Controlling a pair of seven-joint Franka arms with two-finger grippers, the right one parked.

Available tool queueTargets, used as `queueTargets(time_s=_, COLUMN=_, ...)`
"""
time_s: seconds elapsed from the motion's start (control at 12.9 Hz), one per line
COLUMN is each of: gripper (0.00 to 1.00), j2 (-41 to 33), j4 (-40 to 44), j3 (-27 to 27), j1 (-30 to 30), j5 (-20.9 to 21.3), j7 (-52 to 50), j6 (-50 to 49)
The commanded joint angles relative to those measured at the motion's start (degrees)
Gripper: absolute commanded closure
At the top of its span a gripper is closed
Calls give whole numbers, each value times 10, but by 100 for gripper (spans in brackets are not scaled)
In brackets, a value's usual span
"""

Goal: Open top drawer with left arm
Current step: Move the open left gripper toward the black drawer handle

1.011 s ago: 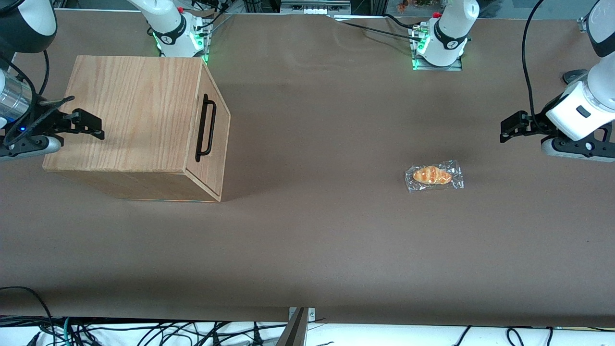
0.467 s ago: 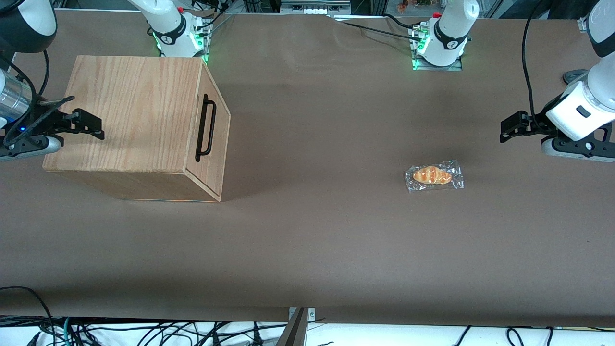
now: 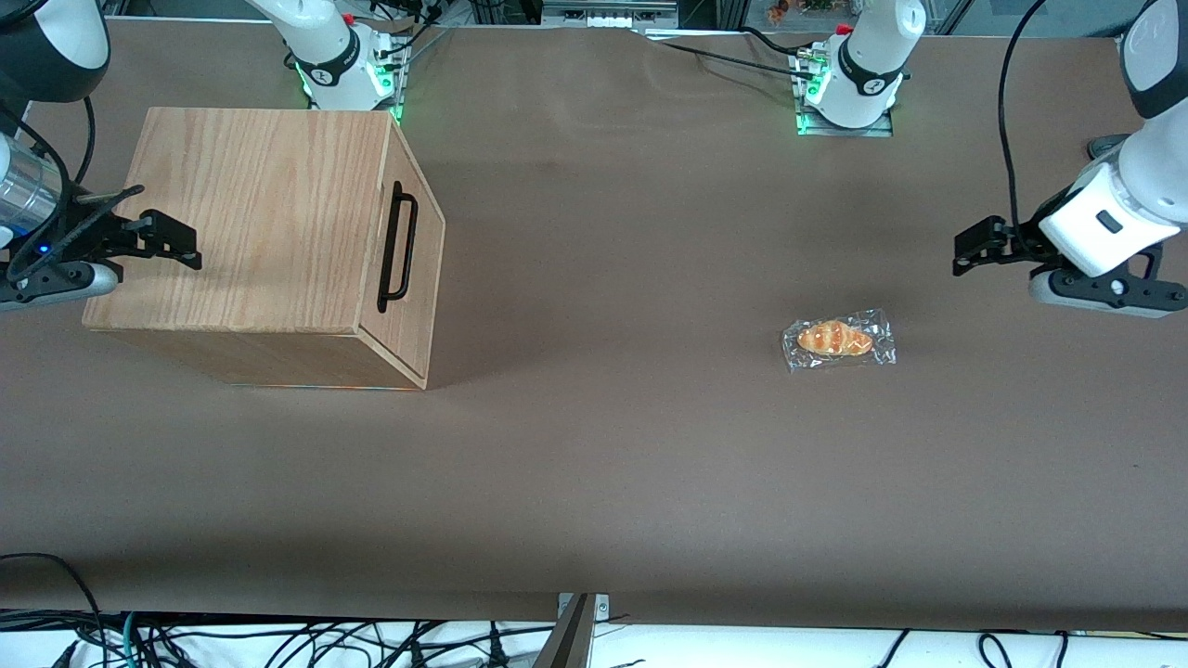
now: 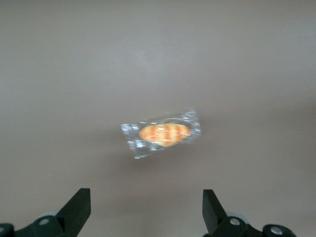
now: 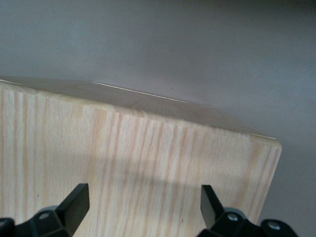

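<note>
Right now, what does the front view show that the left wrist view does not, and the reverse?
Of the two, only the front view shows the wooden cabinet toward the parked arm's end of the table, its top drawer shut, the black bar handle untouched, and the left arm at the working arm's end. Of the two, only the left wrist view shows the gap between the black fingers, wide open. Both show the gripper and the wrapped bread lying on the brown table, not held by it.
</note>
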Motion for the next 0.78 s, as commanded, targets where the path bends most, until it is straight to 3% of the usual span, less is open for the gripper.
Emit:
queueTargets(time_s=0.0, gripper=0, j2=12, j4=7, j3=-15, j1=-6, j5=-52, j7=-3, j6=-10)
queueTargets(time_s=0.39, gripper=0, j2=30, j4=9, j3=-156, j1=-25, j5=-42, j7=-138, j6=-2)
queueTargets(time_s=0.62, gripper=0, j2=50, j4=9, j3=-177, j1=-113, j5=-37, j7=-275, j6=66)
queueTargets(time_s=0.7, gripper=0, j2=63, j4=11, j3=-177, j1=-153, j5=-17, j7=-332, j6=83)
